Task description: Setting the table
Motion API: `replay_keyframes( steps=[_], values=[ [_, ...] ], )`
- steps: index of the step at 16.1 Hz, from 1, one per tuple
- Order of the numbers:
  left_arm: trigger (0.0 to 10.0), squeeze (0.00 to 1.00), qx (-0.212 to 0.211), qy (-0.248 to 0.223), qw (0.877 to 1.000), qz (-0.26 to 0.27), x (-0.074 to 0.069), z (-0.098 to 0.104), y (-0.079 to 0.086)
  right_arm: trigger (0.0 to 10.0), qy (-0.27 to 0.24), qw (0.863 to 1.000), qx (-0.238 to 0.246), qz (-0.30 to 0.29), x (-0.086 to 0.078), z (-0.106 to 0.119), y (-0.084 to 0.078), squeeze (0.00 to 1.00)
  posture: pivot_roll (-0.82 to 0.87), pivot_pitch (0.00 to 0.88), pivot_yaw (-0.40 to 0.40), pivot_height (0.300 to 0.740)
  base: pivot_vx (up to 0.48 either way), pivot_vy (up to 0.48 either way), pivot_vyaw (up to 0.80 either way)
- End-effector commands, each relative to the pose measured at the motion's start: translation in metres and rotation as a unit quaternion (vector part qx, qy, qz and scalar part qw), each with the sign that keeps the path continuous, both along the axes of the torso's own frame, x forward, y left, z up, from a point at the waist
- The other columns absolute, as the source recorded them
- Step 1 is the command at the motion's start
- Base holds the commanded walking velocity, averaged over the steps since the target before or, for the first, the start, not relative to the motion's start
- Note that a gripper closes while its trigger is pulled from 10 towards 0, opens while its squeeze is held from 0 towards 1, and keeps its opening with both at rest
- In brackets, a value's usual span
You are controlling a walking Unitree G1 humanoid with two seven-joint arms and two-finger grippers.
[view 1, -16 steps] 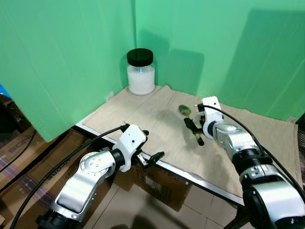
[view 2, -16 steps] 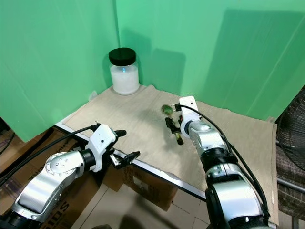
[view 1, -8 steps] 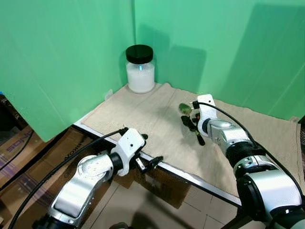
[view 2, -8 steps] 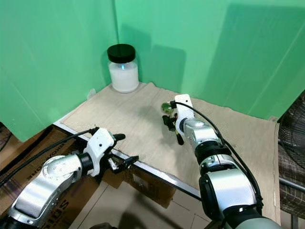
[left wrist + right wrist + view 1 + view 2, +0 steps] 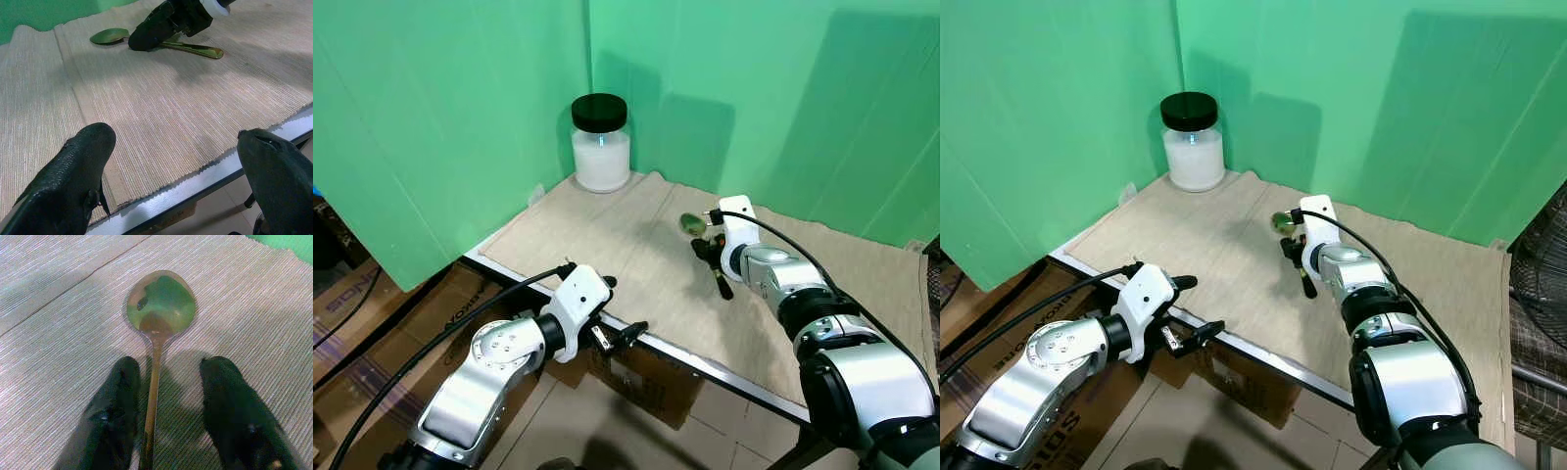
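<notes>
A metal spoon (image 5: pixel 160 303) lies flat on the beige cloth (image 5: pixel 607 235), with its bowl (image 5: pixel 692 223) toward the back wall. My right gripper (image 5: pixel 171 369) is down on the cloth over the spoon's handle. It is open, one finger on each side of the handle, and the handle runs closer to one finger (image 5: pixel 117 396). From the head, the right gripper (image 5: pixel 708 250) sits just in front of the bowl. My left gripper (image 5: pixel 622 305) hangs open with nothing in it at the table's front edge, fingertips (image 5: pixel 93 147) just above the cloth's hem.
A white-filled jar with a black lid (image 5: pixel 601 145) stands at the back left corner of the cloth. Green screens wall the back and the left side. The table's metal front edge (image 5: pixel 705 360) runs diagonally, with cardboard boxes (image 5: pixel 636 377) on the floor beneath it.
My right gripper has shifted slightly along the handle toward the spoon's bowl. The left gripper has sunk a little at the table edge. The spoon has not moved.
</notes>
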State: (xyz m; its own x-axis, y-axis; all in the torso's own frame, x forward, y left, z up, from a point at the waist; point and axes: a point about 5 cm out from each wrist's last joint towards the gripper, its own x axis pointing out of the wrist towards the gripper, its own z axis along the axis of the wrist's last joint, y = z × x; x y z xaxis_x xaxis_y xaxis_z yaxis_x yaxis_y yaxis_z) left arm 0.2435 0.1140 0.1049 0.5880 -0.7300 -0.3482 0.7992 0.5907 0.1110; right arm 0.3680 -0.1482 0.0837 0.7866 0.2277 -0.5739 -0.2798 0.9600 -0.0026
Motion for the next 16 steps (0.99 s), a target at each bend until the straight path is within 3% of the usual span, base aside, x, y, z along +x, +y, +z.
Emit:
replay_keyframes(
  steps=[1, 16],
  values=[
    [10.0, 0.00, 0.006, -0.004, 1.000, 0.001, 0.0003, 0.0024, 0.0013, 0.0, 0.035, 0.999, -0.001, -0.002, -0.0070, -0.0119, -0.0016, 0.00, 0.01, 0.000, -0.004, 0.740, 0.000, 0.000, 0.00],
    [10.0, 0.00, 0.015, -0.018, 1.000, 0.009, 0.0065, 0.0050, 0.0043, 0.0, 0.006, 0.999, 0.026, -0.019, -0.0040, -0.0083, -0.0004, 0.00, 0.01, 0.000, 0.003, 0.740, 0.000, 0.000, 0.00]
  ],
)
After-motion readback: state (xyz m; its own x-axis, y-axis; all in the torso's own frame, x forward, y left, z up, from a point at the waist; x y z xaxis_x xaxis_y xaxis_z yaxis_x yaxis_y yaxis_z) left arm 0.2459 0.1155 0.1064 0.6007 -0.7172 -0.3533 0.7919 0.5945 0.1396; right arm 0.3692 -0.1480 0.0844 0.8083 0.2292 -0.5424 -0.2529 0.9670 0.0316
